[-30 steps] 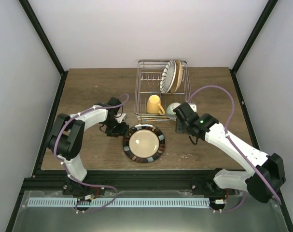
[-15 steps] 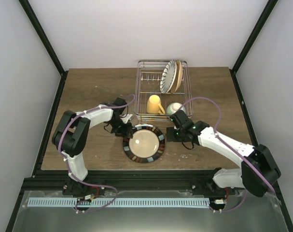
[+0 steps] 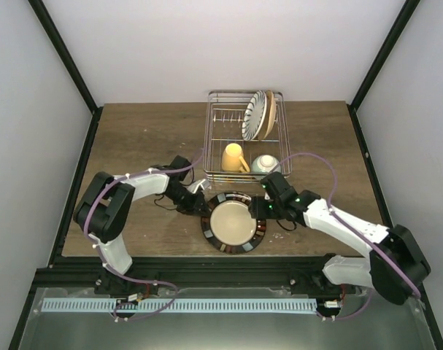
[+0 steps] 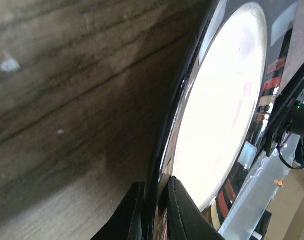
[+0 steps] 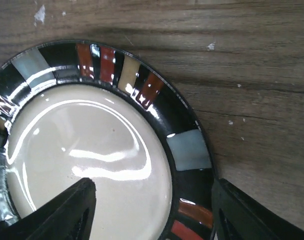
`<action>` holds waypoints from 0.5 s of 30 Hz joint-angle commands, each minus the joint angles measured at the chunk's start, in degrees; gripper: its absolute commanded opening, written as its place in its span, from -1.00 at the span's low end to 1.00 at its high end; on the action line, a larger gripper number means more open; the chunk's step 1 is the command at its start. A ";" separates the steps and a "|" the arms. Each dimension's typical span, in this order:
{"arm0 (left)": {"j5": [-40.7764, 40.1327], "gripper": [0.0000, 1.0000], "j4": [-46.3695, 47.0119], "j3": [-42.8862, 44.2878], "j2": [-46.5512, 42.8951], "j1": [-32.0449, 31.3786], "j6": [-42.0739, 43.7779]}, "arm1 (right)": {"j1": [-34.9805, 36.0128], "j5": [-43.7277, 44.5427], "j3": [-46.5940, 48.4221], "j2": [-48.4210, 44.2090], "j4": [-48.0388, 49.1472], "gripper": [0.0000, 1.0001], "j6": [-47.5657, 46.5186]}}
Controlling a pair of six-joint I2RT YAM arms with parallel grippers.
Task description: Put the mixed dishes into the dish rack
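A dark-rimmed plate (image 3: pixel 234 222) with a cream centre lies on the table in front of the dish rack (image 3: pixel 209 135). My left gripper (image 3: pixel 203 207) is shut on its left rim. In the left wrist view the fingers (image 4: pixel 178 200) pinch the plate (image 4: pixel 222 100) edge-on. My right gripper (image 3: pixel 264 208) is open and straddles the right rim of the plate (image 5: pixel 91 150). One finger (image 5: pixel 76 205) is over the cream centre and the other is outside the rim. The rack holds a yellow mug (image 3: pixel 233 157), a teal bowl (image 3: pixel 266 163) and two upright plates (image 3: pixel 254 114).
The rack stands at the back centre of the wooden table (image 3: pixel 133 138). Black frame posts rise at both back corners. The right arm's purple cable (image 3: pixel 316 157) loops beside the rack's right side.
The left gripper has shut on the plate's left rim, and the plate has slid right and nearer. The right gripper came from the rack down to the plate's right rim.
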 commanded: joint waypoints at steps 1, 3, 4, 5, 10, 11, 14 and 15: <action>-12.35 -1.00 -3.04 -4.88 -2.31 -1.40 0.28 | 0.32 1.95 -1.22 -6.36 -0.43 0.31 2.54; -11.91 -1.00 -3.12 -4.79 -3.61 -1.43 0.27 | 0.11 3.01 -2.29 -9.60 -1.06 0.38 4.11; -11.61 -1.00 -3.18 -4.77 -4.53 -1.43 0.25 | -0.14 3.20 -3.02 -11.03 -1.26 0.40 4.71; -11.22 -1.00 -3.28 -4.63 -5.24 -1.42 0.28 | -0.49 3.19 -4.11 -13.01 -1.34 0.44 5.29; -8.99 -1.00 -4.90 -3.34 -8.12 -1.26 0.75 | -3.40 -1.47 -8.21 -16.84 1.08 0.51 5.22; -8.34 -1.00 -5.15 -3.05 -8.41 -1.18 0.83 | -3.71 -2.44 -8.70 -16.84 1.54 0.51 5.09; -6.95 -1.00 -6.06 -1.76 -9.24 -0.77 1.05 | -4.26 -5.01 -10.18 -16.30 3.03 0.53 4.96; -5.89 -1.00 -6.19 -1.25 -9.73 -0.48 1.10 | -4.45 -6.07 -10.86 -16.34 4.09 0.54 4.84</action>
